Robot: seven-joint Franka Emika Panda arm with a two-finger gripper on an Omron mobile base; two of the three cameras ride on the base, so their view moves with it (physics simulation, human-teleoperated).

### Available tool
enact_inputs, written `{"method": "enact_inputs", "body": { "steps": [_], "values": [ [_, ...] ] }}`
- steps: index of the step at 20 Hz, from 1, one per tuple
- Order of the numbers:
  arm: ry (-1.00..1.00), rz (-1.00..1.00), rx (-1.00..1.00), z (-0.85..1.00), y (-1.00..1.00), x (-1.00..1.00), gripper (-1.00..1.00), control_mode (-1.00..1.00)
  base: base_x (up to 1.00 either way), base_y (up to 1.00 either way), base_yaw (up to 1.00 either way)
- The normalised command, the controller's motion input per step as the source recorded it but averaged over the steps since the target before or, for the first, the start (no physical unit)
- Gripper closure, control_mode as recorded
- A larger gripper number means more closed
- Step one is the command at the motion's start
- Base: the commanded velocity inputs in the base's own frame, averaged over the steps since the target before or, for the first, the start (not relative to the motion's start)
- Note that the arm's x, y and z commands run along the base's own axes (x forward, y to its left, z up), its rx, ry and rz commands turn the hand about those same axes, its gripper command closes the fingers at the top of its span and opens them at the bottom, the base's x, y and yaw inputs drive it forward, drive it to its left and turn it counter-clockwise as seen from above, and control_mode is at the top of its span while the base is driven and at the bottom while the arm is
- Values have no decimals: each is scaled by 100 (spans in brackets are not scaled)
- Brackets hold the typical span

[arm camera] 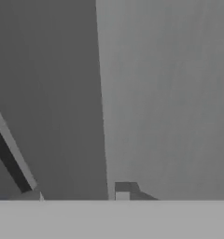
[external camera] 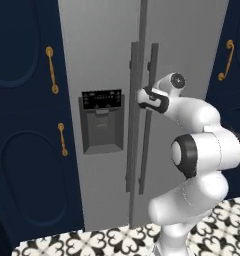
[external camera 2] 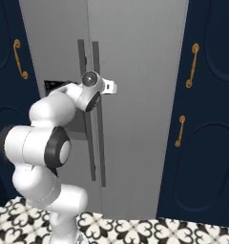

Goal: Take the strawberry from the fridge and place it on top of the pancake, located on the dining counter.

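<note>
The fridge (external camera: 102,50) (external camera 2: 135,47) is a tall light-grey appliance with the left door closed and the right door slightly ajar. Two long dark handles run down its middle. My gripper (external camera: 143,97) (external camera 2: 111,88) is at chest height on the right door's handle (external camera: 153,65) (external camera 2: 96,62), its jaws shut around the bar. In the hand view the door face sits very close, with one fingertip (arm camera: 124,190) at the bottom and a dark handle bar (arm camera: 9,161) slanting at the lower left. The strawberry, the pancake and the dining counter are out of view.
A dark dispenser panel (external camera: 102,122) is set in the left door. Navy cabinets with brass handles (external camera: 52,70) (external camera 2: 192,64) flank the fridge closely on both sides. Black-and-white patterned floor tiles (external camera: 92,242) lie under the base.
</note>
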Motion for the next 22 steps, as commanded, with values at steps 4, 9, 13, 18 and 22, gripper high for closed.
{"method": "enact_inputs", "body": {
  "steps": [4,9,13,18,22],
  "values": [
    [-13,0,8,0,-100,-100,100,-100,0,0,0],
    [-6,0,5,0,-100,-100,100,-100,0,0,0],
    [0,2,12,14,-100,-100,100,-100,0,0,0],
    [8,6,11,21,-87,-72,100,-100,0,0,0],
    [18,3,5,35,-78,-42,-100,-100,0,0,0]
  ]
}}
